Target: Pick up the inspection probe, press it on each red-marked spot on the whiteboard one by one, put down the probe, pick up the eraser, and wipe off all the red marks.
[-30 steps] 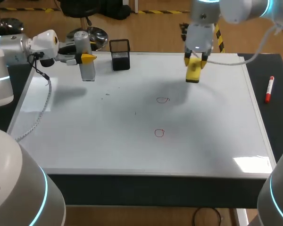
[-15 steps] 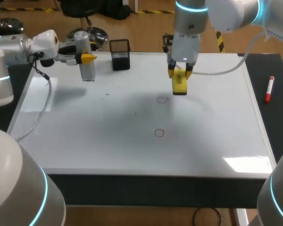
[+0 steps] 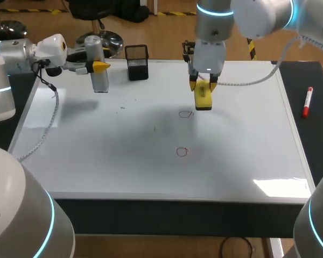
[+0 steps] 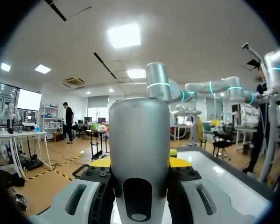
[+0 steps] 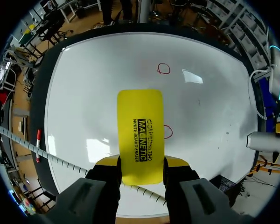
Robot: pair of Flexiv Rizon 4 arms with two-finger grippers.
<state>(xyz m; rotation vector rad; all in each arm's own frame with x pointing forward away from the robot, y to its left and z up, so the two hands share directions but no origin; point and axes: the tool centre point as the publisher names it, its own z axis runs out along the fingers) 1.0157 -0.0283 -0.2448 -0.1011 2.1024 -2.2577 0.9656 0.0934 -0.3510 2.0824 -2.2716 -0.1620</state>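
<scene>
Pinching the yellow eraser by its two long edges, the fingers of the right gripper press on it from both sides. The eraser juts out ahead of them toward the whiteboard. Whether its far end touches the surface cannot be told. In the head view the eraser stands at about 2 o'clock of the board's middle. One red mark lies near it at its 7 o'clock. A second red mark lies at 6 o'clock of the first, apart from it. The right arm enters from the 1 o'clock corner.

The left gripper has its fingers clamped on the inspection probe, a silver cylinder, with one yellow tip on each side. The probe stands upright at the board's 10 o'clock corner; whether its base rests on the board cannot be told. The left arm comes in level from 9 o'clock.

A black mesh pen holder stands at the 11 o'clock edge, near the probe at its 3 o'clock. A red marker lies on the black mat off the board's 3 o'clock edge.
</scene>
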